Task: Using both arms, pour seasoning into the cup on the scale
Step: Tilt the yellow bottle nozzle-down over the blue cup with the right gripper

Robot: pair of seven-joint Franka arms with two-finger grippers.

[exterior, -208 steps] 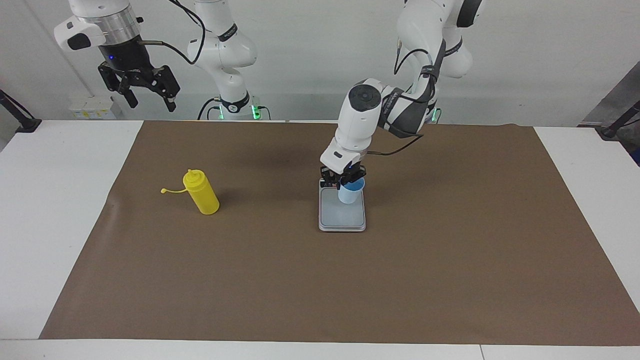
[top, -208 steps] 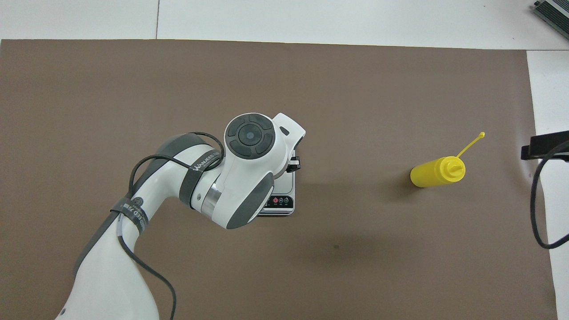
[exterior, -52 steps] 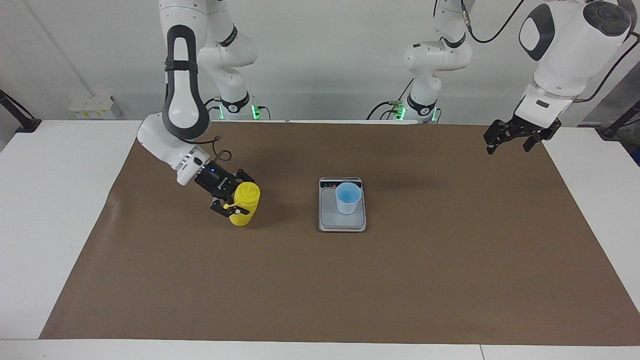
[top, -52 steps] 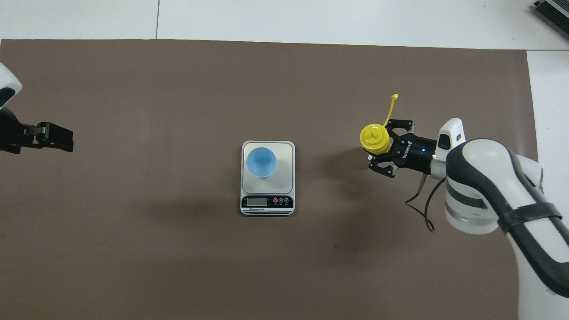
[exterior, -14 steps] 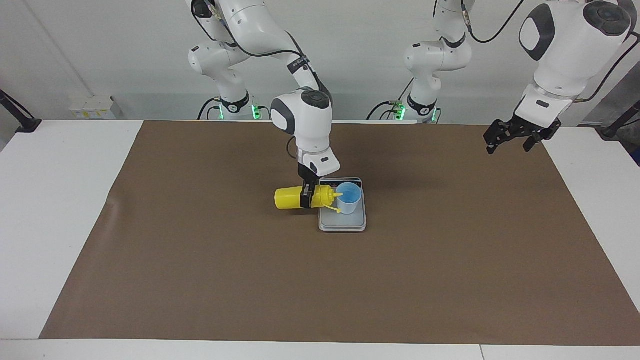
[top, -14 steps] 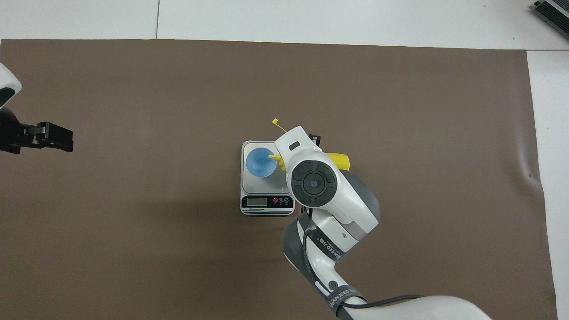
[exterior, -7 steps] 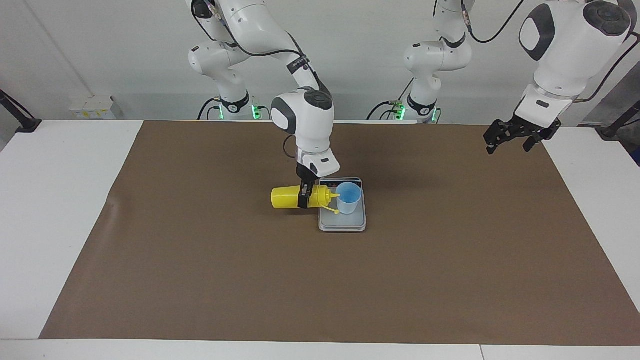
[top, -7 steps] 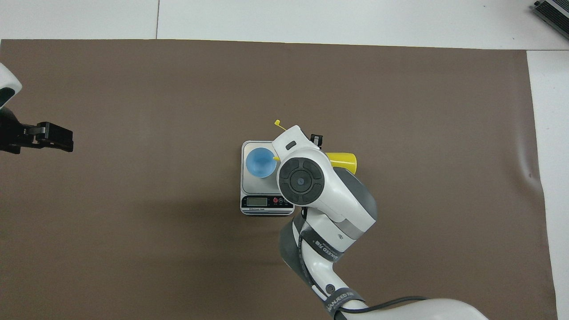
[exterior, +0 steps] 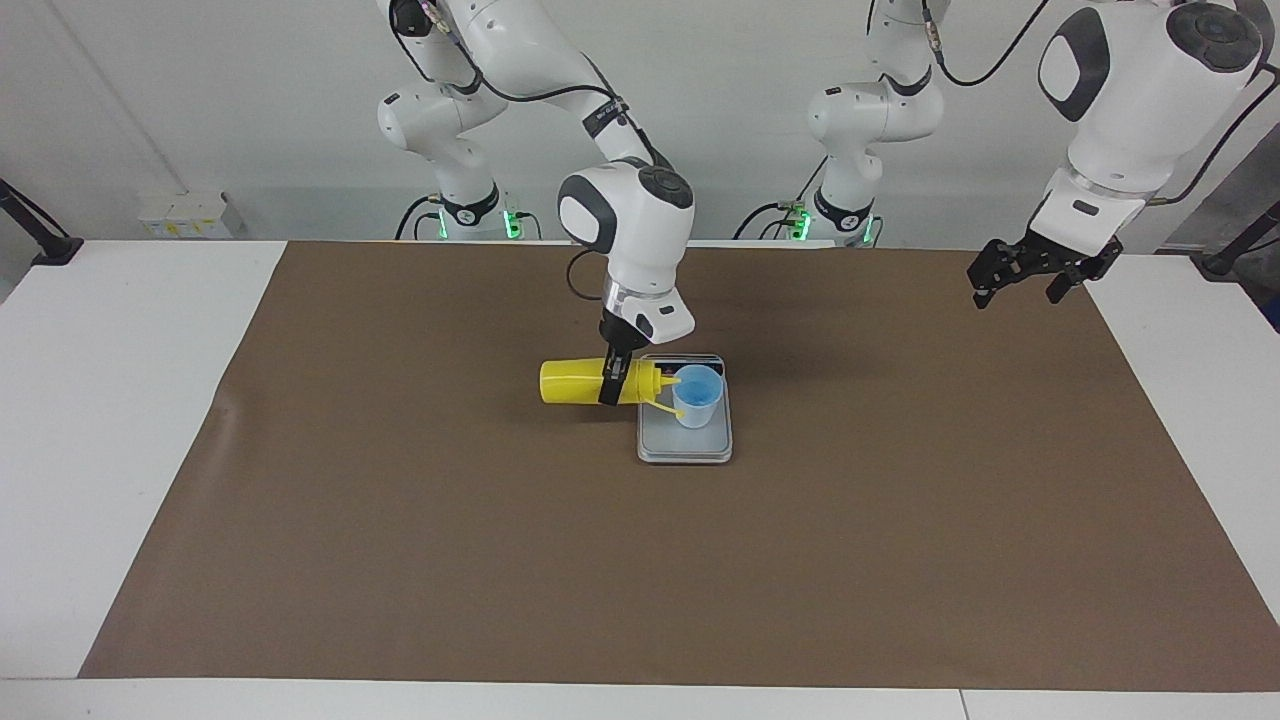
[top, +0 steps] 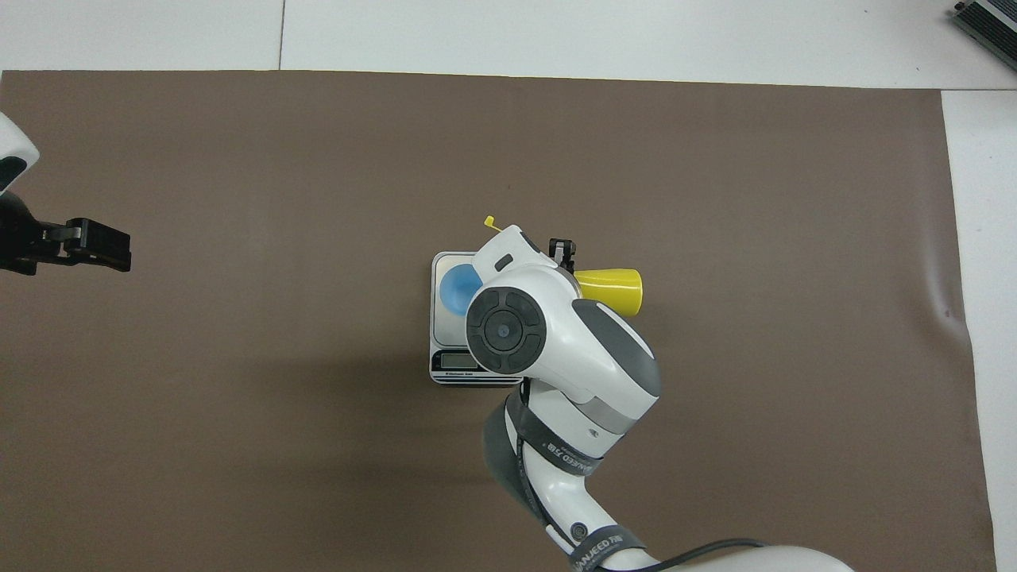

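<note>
Right gripper [exterior: 612, 384] clamped on one seasoning bottle [exterior: 572, 383] held sideways, nozzle at one cup [exterior: 697, 396] on one scale [exterior: 685, 446], left gripper [exterior: 1030, 272] spread wide, empty, over the brown mat's [exterior: 400, 560] edge

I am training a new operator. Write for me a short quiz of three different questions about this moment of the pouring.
1. True or false: the yellow bottle stands upright on the brown mat.
2. Which gripper holds the bottle? A) left gripper B) right gripper C) neither
3. Fill in: the blue cup stands on the ____.

Key:
1. False. It is held on its side in the air, nozzle at the cup's rim.
2. B. The right gripper is shut on the bottle; the left gripper waits open above the left arm's end of the mat.
3. scale
</note>
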